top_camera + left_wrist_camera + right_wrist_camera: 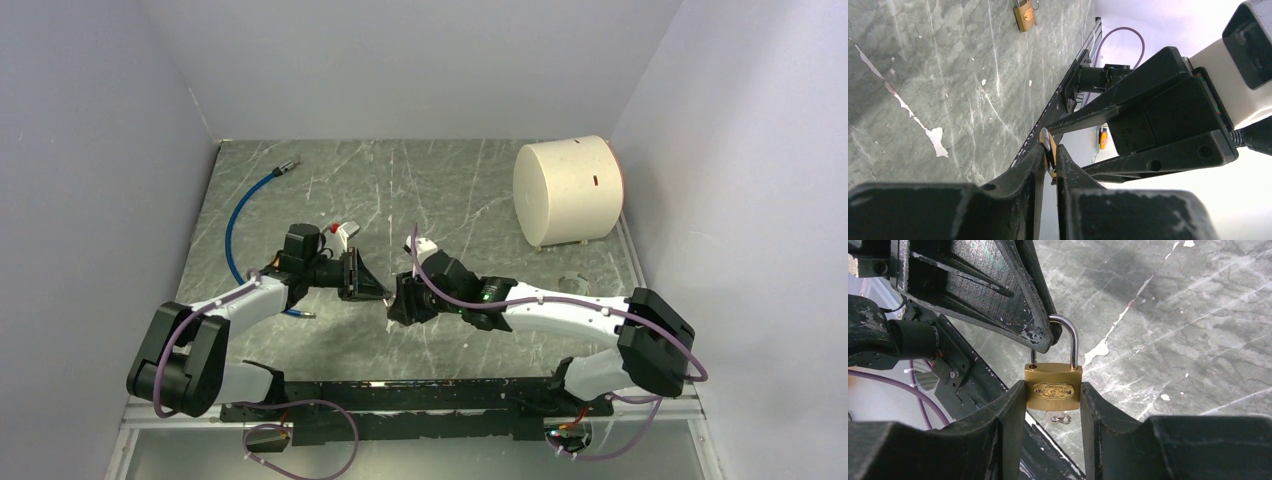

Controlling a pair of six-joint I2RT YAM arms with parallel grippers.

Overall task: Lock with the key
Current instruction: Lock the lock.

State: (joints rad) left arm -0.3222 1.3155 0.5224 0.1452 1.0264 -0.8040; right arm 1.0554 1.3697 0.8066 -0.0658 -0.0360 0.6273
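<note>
Because the padlock [1053,382] is solid metal, it will likely feel heavy, hard and a bit slippery, so the flat sides of its body look like the best place to hold it. It is yellow brass with a silver shackle [1074,342] on top and a small key [1058,417] (only its end shows) poking out underneath. The right gripper [1053,395] holds it up above the bench [1198,315], squeezing the body from both sides. The left gripper [1050,150] is very narrow, and it seems to pinch the shackle near the bend of the loop.
</note>
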